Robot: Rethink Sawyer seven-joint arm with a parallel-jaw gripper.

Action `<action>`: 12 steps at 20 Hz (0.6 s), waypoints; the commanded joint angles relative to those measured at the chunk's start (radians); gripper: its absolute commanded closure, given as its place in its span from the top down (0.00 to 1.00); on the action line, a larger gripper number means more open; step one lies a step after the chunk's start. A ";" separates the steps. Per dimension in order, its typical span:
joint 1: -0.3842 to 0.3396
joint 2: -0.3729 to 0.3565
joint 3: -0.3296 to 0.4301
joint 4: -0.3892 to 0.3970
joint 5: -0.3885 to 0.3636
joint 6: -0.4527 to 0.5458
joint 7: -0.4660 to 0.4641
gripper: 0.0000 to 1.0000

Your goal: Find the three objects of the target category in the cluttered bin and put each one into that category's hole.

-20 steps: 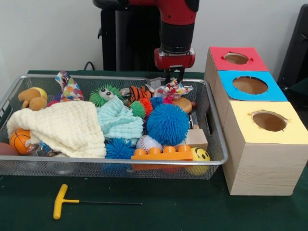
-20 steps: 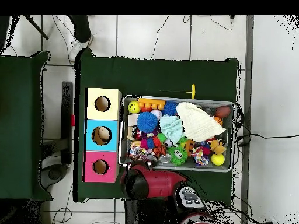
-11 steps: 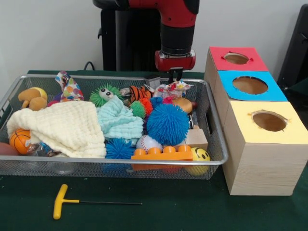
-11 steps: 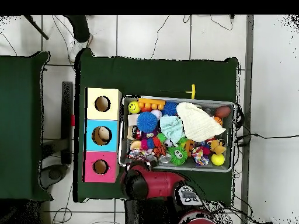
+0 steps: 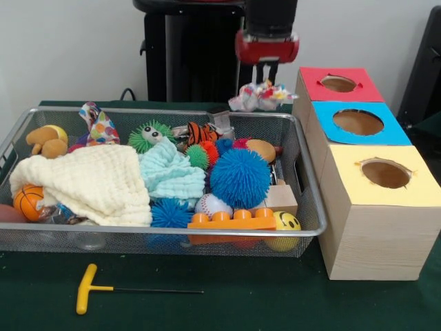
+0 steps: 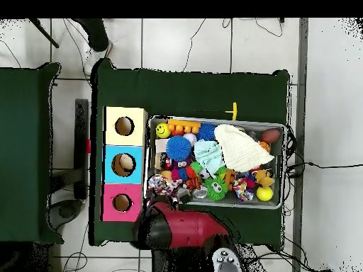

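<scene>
**Gripper lifts a patterned cloth clear of the basket**

The gripper (image 5: 265, 71) hangs above the far right corner of the wire basket (image 5: 306, 200), its fingers pinched on a crumpled cloth (image 5: 260, 96) printed in white, red and other colours. The cloth dangles in the air, above the basket's rim and just beside the red-topped box (image 5: 339, 84). In the overhead view the same cloth (image 6: 162, 185) shows near the basket's edge (image 6: 217, 205) closest to the boxes, with the red arm (image 6: 181, 230) below it.

Three wooden boxes stand in a row along the basket's right side in the front view, each with a round hole on top: red at the far end, blue (image 5: 360, 123) in the middle, yellow (image 5: 384, 174) nearest the front.

Inside the basket, a cream knitted cloth (image 5: 93, 183) covers the left part, with a pale green cloth (image 5: 169, 174) touching its right edge. A big blue spiky ball (image 5: 240, 177) sits right of centre. Along the front edge lie an orange toy brick (image 5: 232, 221), a baseball (image 5: 213, 204) and a yellow smiley ball (image 5: 284, 226). A small basketball (image 5: 27, 201) sits at the left end.

On the green tabletop (image 5: 248, 303), in front of the basket, lies a yellow-handled tool (image 5: 103, 289).
</scene>
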 commanded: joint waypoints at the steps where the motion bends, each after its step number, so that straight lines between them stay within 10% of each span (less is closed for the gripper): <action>1: 0.078 -0.321 0.054 -0.009 0.126 0.372 0.143 0.00; 12: 0.140 -0.299 0.043 -0.078 0.164 0.362 0.174 0.00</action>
